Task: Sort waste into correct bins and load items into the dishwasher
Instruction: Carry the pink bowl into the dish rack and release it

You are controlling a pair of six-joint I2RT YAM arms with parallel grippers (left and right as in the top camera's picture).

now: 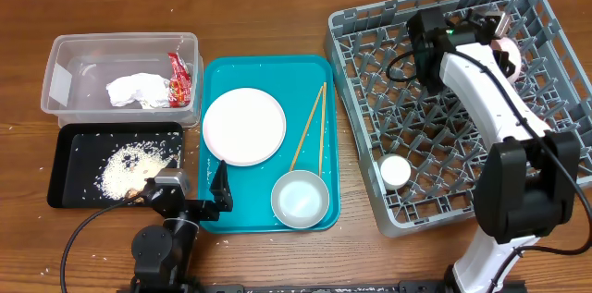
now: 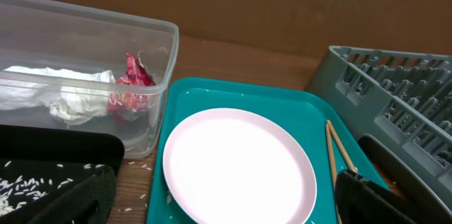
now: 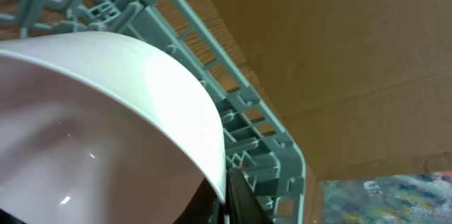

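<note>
My right gripper [image 1: 499,39] is shut on the rim of the small pink bowl [image 1: 512,58] and holds it over the far right part of the grey dish rack [image 1: 444,117]. In the right wrist view the bowl [image 3: 106,125] fills the lower left, with a finger [image 3: 236,196] on its rim. A white cup [image 1: 395,172] stands in the rack. My left gripper [image 1: 218,193] is open and empty, well above the table at the near edge of the plate [image 1: 244,127] [image 2: 236,167]. The chopsticks [image 1: 310,127] and the greyish-white bowl [image 1: 300,198] lie on the teal tray. The napkin [image 1: 134,90] and the red wrapper [image 1: 178,79] lie in the clear tub [image 1: 69,53]. The rice [image 1: 129,168] is in the black tray [image 1: 74,145].
The teal tray [image 1: 319,71] sits between the bins and the rack. A few rice grains lie on the table by the black tray [image 2: 138,196]. The right arm [image 1: 504,136] reaches across the rack. Brown cardboard stands behind the table.
</note>
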